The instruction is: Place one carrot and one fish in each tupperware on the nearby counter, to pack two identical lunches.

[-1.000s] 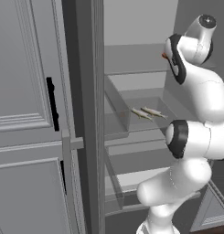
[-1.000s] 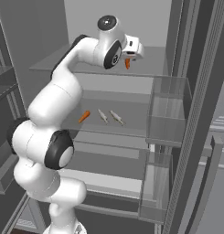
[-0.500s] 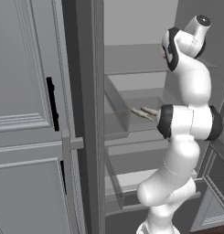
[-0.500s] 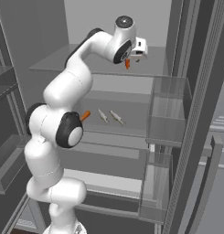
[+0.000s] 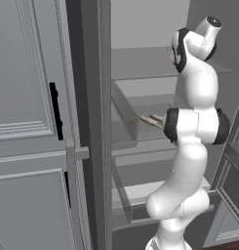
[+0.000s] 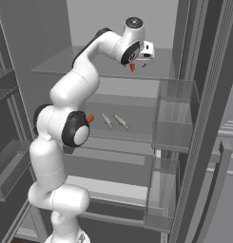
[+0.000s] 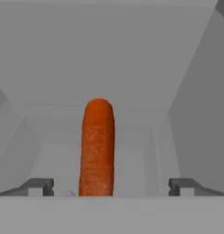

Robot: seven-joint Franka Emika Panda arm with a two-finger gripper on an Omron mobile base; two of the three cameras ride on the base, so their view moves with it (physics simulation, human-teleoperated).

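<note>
My gripper [image 6: 140, 60] is high in the open fridge, above the upper glass shelf, open around a small orange carrot [image 6: 132, 67] that lies on the shelf. In the hand view the carrot [image 7: 97, 146] stands straight up between the dark fingertips [image 7: 39, 185]. A second carrot [image 6: 90, 118] lies on the middle shelf, partly behind my arm's elbow. Beside it lie two slim silvery fish [image 6: 106, 120] [image 6: 121, 122], also seen as fish [image 5: 151, 119] past my arm. Both tupperware trays and the marble counter are out of view.
Clear door bins [image 6: 175, 116] hang on the open fridge door at the right. Glass shelves [image 6: 113, 135] run across the fridge interior. A grey cabinet door with a black handle [image 5: 54, 110] stands at the left.
The arm's elbow and upper links have swung round and straightened. The hand, not holding the carrot, has stayed near the upper shelf, shifting slightly right and down.
</note>
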